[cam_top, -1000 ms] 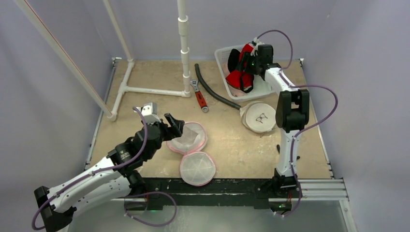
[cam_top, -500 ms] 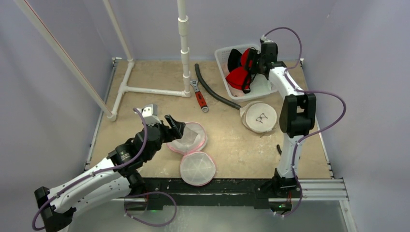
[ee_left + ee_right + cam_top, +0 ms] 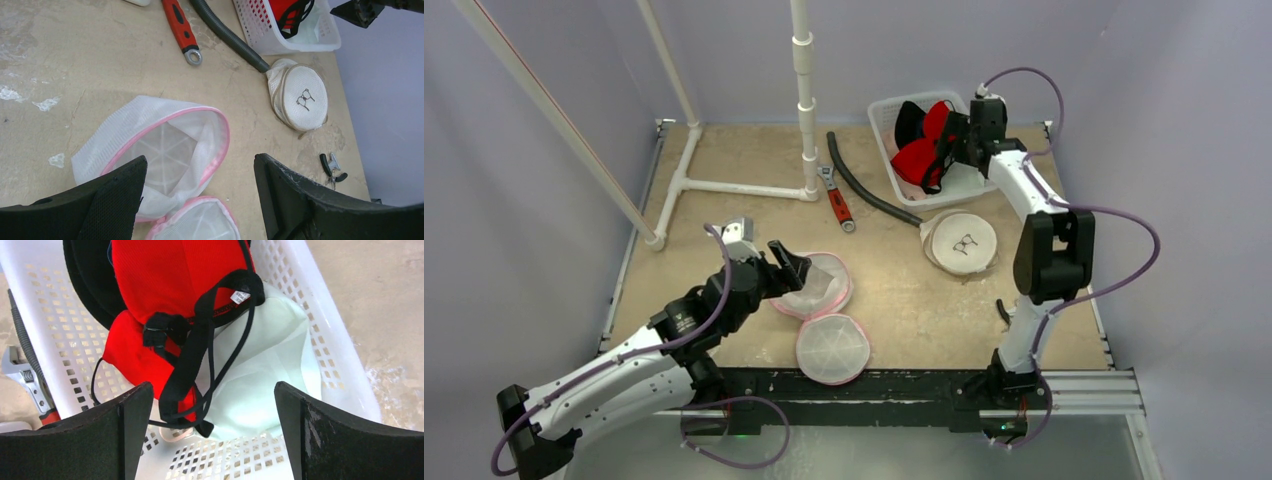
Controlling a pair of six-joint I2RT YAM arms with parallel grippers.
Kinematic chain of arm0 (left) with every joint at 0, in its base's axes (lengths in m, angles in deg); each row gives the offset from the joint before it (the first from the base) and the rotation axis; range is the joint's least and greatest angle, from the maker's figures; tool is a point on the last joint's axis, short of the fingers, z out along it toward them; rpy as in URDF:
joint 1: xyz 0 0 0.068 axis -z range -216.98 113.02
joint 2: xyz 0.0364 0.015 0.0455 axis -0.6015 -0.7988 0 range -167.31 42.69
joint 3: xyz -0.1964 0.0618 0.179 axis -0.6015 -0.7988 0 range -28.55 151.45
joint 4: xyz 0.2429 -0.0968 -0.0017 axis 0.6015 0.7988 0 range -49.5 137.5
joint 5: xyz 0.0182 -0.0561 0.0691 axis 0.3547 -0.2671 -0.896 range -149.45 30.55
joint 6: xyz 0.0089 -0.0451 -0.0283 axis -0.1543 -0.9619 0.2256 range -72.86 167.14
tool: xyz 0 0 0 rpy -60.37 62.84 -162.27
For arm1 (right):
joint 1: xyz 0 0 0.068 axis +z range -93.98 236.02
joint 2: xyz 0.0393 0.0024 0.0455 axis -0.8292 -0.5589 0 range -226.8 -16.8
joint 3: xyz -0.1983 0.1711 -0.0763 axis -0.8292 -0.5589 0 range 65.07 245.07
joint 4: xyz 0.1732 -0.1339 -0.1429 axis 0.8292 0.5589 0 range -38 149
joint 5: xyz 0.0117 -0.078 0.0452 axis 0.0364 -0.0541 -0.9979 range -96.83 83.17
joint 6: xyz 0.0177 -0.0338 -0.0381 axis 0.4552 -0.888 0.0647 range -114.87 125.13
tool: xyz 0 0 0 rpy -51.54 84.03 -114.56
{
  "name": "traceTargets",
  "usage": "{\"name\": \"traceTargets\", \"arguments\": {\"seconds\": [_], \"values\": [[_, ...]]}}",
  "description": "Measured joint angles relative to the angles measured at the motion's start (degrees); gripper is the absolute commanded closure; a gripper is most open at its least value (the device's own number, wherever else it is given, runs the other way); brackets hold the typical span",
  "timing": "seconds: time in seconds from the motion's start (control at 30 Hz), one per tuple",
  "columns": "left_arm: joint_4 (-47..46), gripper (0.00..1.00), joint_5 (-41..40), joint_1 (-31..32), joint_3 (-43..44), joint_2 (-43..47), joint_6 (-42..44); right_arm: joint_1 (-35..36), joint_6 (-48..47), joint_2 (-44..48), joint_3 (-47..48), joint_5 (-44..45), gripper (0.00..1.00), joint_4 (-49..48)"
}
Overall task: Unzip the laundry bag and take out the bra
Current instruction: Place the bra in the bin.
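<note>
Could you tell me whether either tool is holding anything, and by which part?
Nothing is held. The right tool stands open above the red bra; the left tool is open over the laundry bag.

Red bra [image 3: 170,280] lies in basket [image 3: 295,285]; laundry bag [image 3: 125,135] unzipped.

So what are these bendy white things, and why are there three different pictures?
They are two robot arms bolted to a table. One picture looks down from above; the other two come from little cameras on each arm's wrist. Each arm ends in a claw with two fingers. The left claw is open over a pink-edged mesh laundry bag, which lies unzipped. The right claw is open too, above a red and black bra lying in a white basket. Neither holds anything. Also on the table: a second round bag, a wrench and a black hose.
</note>
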Motion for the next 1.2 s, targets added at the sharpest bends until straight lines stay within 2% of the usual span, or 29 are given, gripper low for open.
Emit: {"name": "traceTargets", "arguments": {"seconds": [0.07, 0.27, 0.37, 0.43, 0.57, 0.9, 1.2], "values": [[0.0, 0.24, 0.3, 0.0, -0.3, 0.2, -0.1, 0.0, 0.6, 2.1, -1.7, 0.7, 0.11, -1.1], [-0.2, 0.24, 0.6, 0.0, -0.7, 1.7, -1.4, 1.0, 1.4, 11.5, -11.4, -0.6, 0.3, -8.0], [-0.3, 0.25, 1.0, 0.0, -1.3, 1.7, -1.5, 3.7, 1.3, 10.9, -9.8, -0.5, 0.51, -11.7], [-0.5, 0.25, 1.0, 0.0, -1.3, 1.2, -1.5, 5.2, 1.6, 9.5, -8.7, -0.6, 0.62, -13.8], [-0.4, 0.26, 1.2, 0.0, -1.3, -0.2, -1.5, 6.4, 2.6, 4.3, -6.5, -1.8, 0.72, -17.2], [-0.8, 0.26, 0.6, 0.0, -1.3, -3.5, -1.4, 3.4, 5.2, -11.0, 0.8, -4.2, 0.73, -18.6], [-0.9, 0.26, 0.5, 0.0, -1.3, -5.4, -1.4, 3.3, 6.3, -14.1, 3.7, -6.1, 0.68, -18.1]]}}
